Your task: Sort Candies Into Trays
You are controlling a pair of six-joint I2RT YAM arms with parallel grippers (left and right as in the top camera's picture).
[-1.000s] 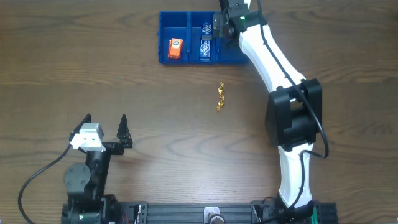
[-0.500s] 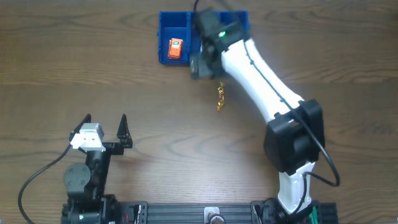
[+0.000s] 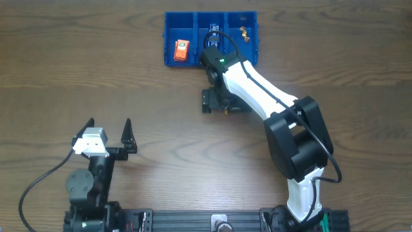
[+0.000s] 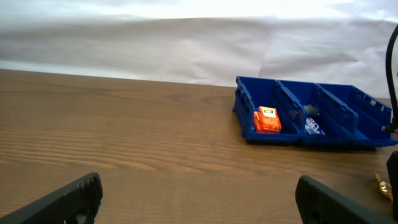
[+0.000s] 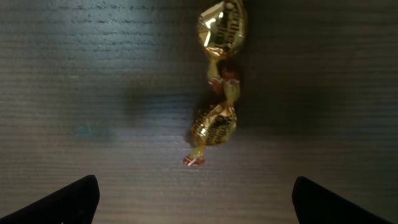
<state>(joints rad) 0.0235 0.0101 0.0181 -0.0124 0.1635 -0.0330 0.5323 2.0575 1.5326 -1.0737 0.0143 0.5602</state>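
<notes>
Right wrist view: right gripper point(image 5: 196, 193) spread wide above two gold candies point(image 5: 214, 123), twist ends touching. Likely light, slippery foil; pinch one across its body.

Wears white shells over black joint housings on the right arm point(image 3: 252, 91), four o'clock; trails a thin black cable point(image 3: 273, 92). Left arm point(image 3: 96, 166), seven o'clock: black, with white block point(image 3: 90, 140) behind pointed black fingers point(image 3: 129, 134).
</notes>
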